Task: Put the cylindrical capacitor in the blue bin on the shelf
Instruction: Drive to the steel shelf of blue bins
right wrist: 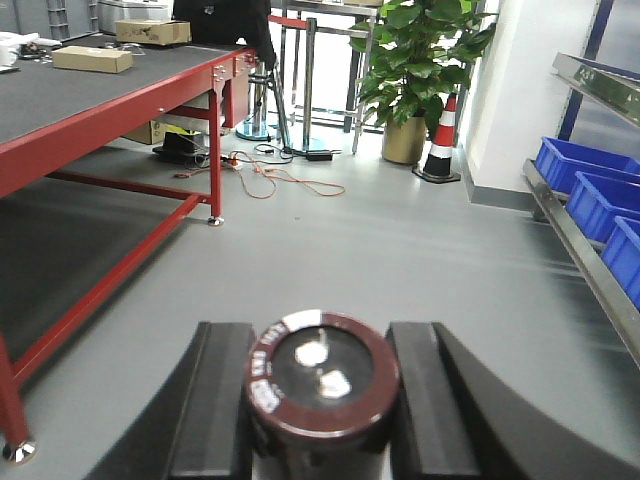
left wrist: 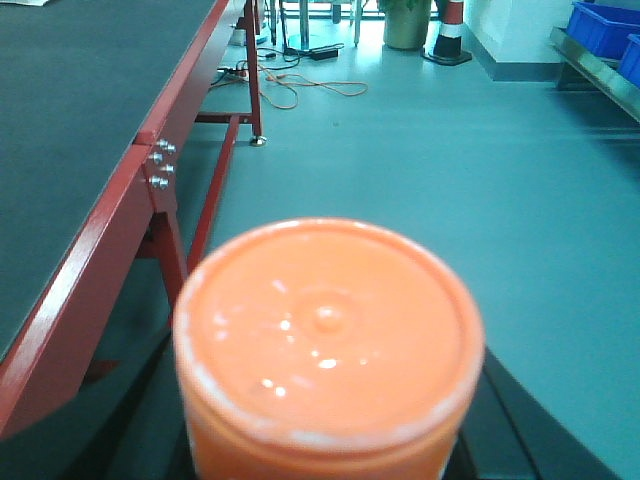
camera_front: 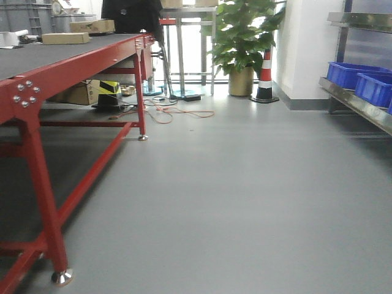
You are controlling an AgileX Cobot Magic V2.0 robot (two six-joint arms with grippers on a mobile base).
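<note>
The cylindrical capacitor [right wrist: 322,385], dark maroon with two silver terminals on its top, stands upright between the black fingers [right wrist: 222,400] of my right gripper [right wrist: 320,350], which is shut on it. My left gripper [left wrist: 325,430] is shut on a fat orange cylinder [left wrist: 325,340] that fills most of the left wrist view; only dark finger edges [left wrist: 510,430] show beside it. The steel shelf [camera_front: 358,105] runs along the right wall, some way ahead. Blue bins [camera_front: 349,73] sit in a row on its lower tier [right wrist: 585,255]; the nearest blue bin [right wrist: 625,255] is at the right edge. Neither gripper appears in the front view.
A long red-framed table [camera_front: 73,61] with a dark top lines the left side, with cardboard boxes [camera_front: 65,38] on it. Ahead stand a potted plant [camera_front: 245,37] and a striped traffic cone [camera_front: 265,76]. Orange cables [camera_front: 177,112] lie on the grey floor.
</note>
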